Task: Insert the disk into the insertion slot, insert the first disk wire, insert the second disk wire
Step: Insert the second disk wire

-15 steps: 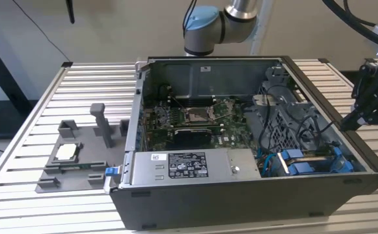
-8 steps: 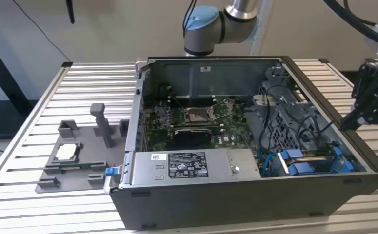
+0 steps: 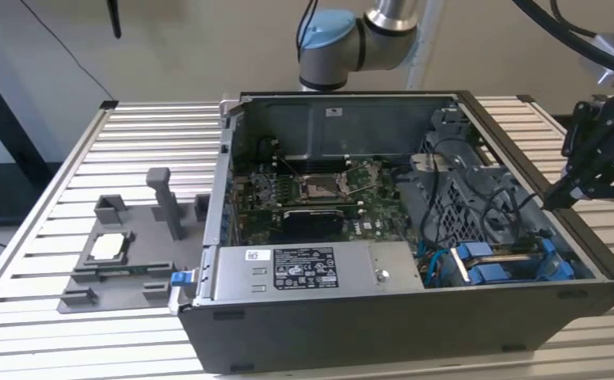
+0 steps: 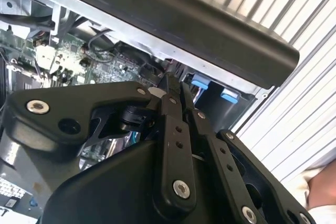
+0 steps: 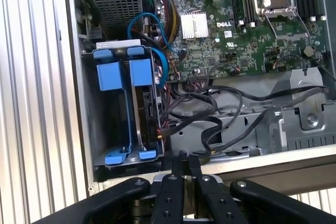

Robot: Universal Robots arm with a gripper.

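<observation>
With our gripper (image 5: 185,158) closed on what seems to be something thin, the disk (image 5: 148,109) looks seated in the insertion slot (image 5: 102,124) just ahead of it; we judge it rigid, dense and shock-sensitive, best held by its blue carrier edges.

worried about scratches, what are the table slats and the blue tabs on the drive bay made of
The table slats look like bare aluminium: pale, ribbed, dull sheen. The blue tabs at the insertion slot look like moulded plastic: solid colour, matte, rounded edges. Both are guesses from looks.
</observation>
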